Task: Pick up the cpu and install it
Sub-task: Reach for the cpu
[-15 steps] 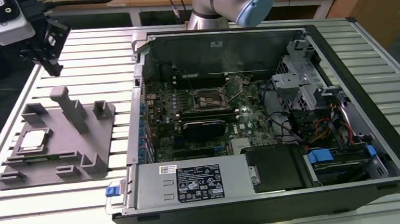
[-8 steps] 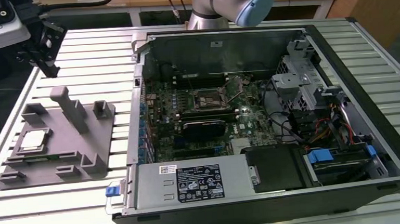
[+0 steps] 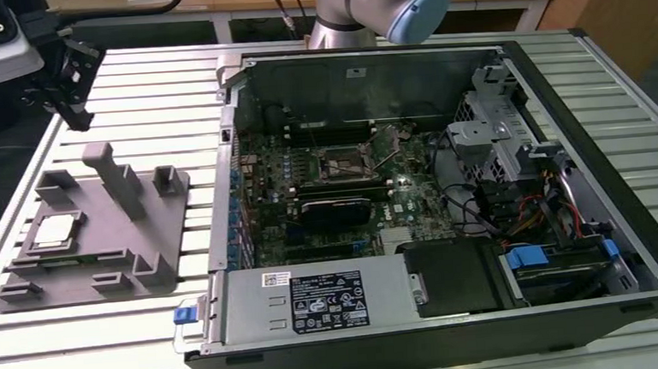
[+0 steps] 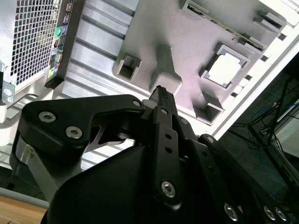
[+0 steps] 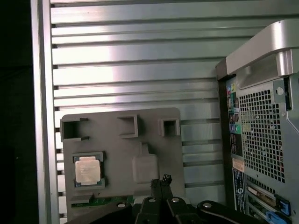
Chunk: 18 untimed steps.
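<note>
Observing the gripper (image 3: 74, 119) hanging above the slatted table (image 3: 140, 84), high over the grey fixture tray (image 3: 95, 280), fingers clenched together on nothing. Finding the cpu (image 3: 55, 232) lying flat in a square pocket of the tray, apart from the fingertips. Noting a tall upright post (image 3: 120, 182) standing on the tray between that pocket and the open computer case (image 3: 563, 93); noting the motherboard socket (image 3: 341, 163) sitting inside the case, well apart from the cpu.
</note>
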Available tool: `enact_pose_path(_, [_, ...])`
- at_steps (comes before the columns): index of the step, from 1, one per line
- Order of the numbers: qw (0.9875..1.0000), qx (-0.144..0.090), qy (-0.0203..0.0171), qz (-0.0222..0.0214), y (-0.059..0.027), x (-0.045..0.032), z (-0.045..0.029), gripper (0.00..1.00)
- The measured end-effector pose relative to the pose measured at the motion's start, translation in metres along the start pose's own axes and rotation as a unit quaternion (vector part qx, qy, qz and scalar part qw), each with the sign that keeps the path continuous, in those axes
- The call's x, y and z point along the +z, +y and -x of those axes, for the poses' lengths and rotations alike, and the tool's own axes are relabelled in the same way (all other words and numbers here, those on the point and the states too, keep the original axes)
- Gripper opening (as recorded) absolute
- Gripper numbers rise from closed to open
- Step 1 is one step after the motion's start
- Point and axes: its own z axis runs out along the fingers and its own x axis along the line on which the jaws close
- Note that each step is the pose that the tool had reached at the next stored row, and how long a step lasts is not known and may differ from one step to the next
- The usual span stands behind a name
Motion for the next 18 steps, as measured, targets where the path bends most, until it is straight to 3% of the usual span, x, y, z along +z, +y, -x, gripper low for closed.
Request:
enact_pose_path(8, [1.0000, 0.000, 0.0000, 0.0000, -0.0022, 0.0043, -0.0100, 0.11])
enact_pose_path(18, [1.0000, 0.000, 0.0000, 0.0000, -0.0057, 0.0098, -0.0279, 0.11])
